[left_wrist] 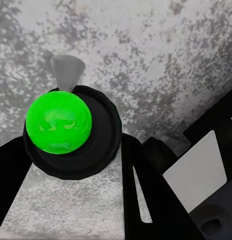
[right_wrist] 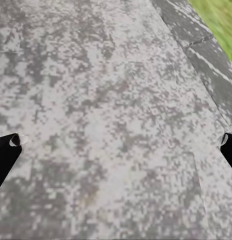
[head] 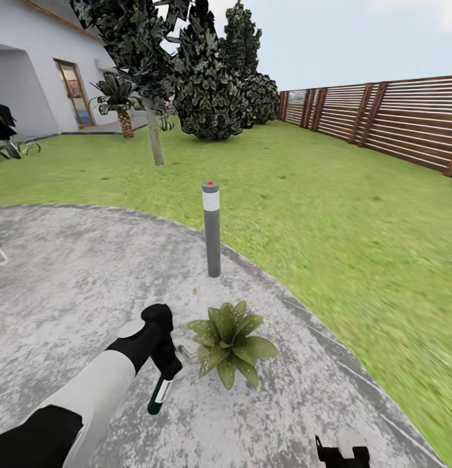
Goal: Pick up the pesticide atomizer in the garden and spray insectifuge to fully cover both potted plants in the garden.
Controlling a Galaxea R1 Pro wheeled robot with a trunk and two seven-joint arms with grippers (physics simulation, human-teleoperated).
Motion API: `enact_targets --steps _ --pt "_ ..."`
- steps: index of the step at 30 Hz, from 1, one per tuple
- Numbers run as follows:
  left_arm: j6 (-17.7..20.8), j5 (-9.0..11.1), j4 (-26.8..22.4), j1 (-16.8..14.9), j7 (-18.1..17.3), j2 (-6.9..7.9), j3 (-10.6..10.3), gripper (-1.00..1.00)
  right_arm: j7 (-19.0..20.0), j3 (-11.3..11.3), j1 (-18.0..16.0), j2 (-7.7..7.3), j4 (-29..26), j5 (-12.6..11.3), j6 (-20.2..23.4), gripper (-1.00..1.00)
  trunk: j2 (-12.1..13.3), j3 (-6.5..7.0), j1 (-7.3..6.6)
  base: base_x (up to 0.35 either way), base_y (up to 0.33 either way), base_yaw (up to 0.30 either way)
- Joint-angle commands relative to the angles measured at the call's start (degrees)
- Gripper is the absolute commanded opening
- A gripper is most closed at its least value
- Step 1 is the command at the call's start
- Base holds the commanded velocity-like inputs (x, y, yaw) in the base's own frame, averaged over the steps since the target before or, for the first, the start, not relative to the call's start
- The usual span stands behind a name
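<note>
Gripping the pesticide atomizer (head: 160,394) by its rigid, light-looking body in the left gripper (head: 162,354), at nine o'clock of the potted plant (head: 230,342) on the patio (head: 70,273); right gripper (head: 343,453) spread wide.

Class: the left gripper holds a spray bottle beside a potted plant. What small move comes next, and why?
Probably turn the left gripper so the atomizer nozzle points at the potted plant and spray: the bottle hangs just beside its leaves on the patio.
</note>
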Motion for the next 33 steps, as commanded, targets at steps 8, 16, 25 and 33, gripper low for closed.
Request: enact_targets --steps 8,16,25,33 --pt "0.6 -0.5 0.1 0.0 -0.6 -0.03 0.1 -1.0 -0.4 0.4 0.0 -0.5 0.0 -0.2 -0.1 1.0 0.0 -0.05 -0.01 0.134 -0.093 0.069" --pt "0.6 -0.6 0.1 0.0 -0.6 -0.05 -0.1 -1.0 -0.4 0.4 0.0 -0.47 -0.1 -0.2 -0.1 1.0 0.0 -0.05 -0.01 0.049 -0.247 0.0" --pt "0.6 -0.7 -0.3 0.0 -0.6 0.03 -0.2 -1.0 -0.4 0.4 0.0 -0.31 -0.1 -0.2 -0.1 1.0 0.0 -0.05 -0.01 -0.116 -0.121 0.091" --pt "0.6 -0.9 -0.3 0.0 -0.5 0.04 0.2 -1.0 -0.4 0.4 0.0 -0.14 -0.1 -0.3 -0.1 1.0 0.0 -0.05 -0.01 -0.001 -0.001 0.165"
